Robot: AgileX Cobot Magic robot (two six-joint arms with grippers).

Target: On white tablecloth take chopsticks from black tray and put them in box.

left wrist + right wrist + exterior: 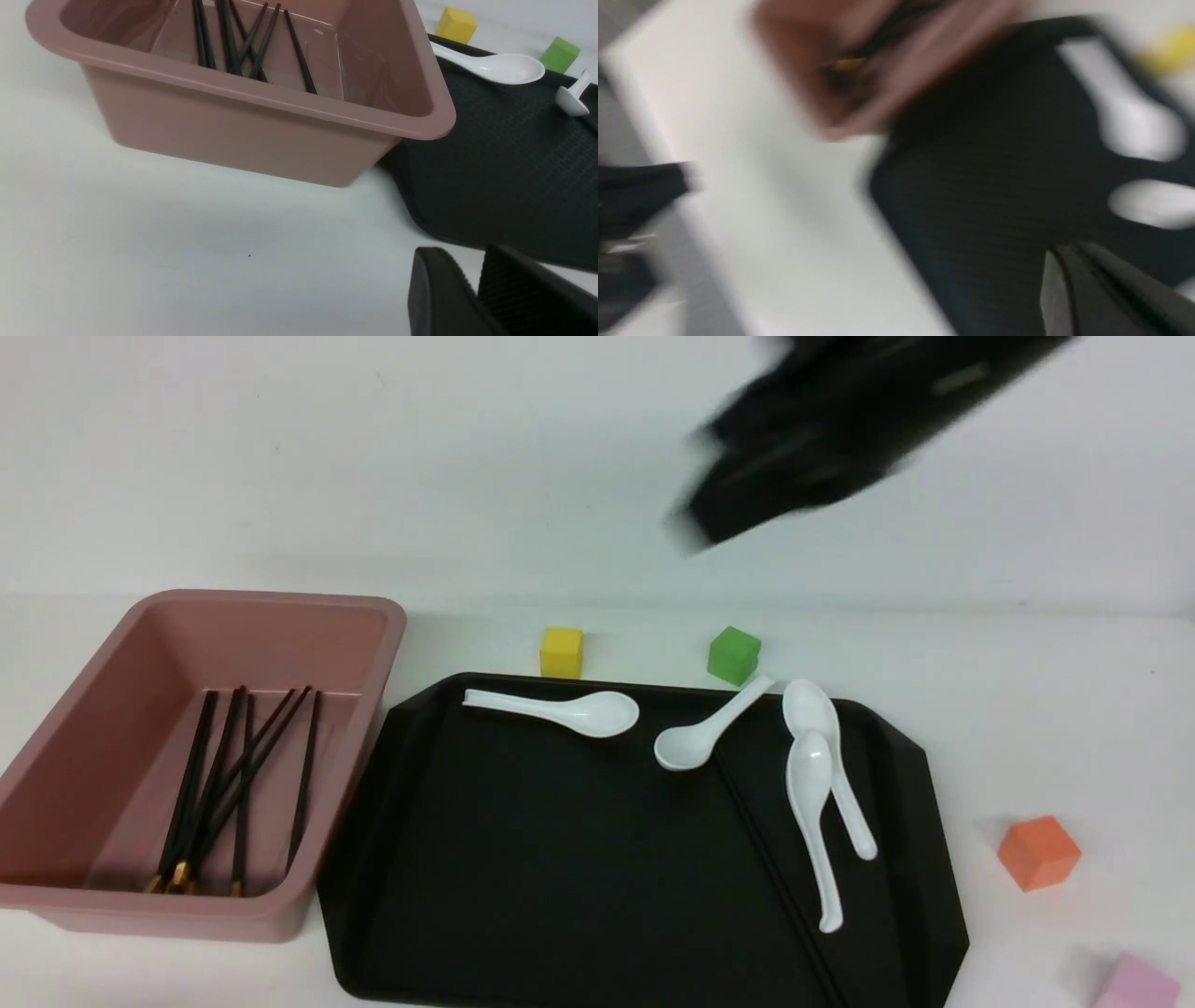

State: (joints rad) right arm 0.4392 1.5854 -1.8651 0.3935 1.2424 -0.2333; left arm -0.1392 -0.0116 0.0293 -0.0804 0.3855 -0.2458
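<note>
The right tool [700, 523], clenched shut, hangs high over the black tray [523, 859], where one dark chopstick [775, 875] below it, beside white spoons [810, 775], could get missed.

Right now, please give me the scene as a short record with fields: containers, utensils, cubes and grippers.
box: dusty-pink, on the white tablecloth, left of the black tray
chopsticks: black with gold ends, lying inside the box
white spoons: four, on the tray
thin dark line on tray: perhaps one more chopstick, unclear
cubes: yellow cube and green cube behind the tray; orange cube and pink cube to its right
right gripper: shut, raised, blurred
left gripper: low near the box, opening unclear
</note>
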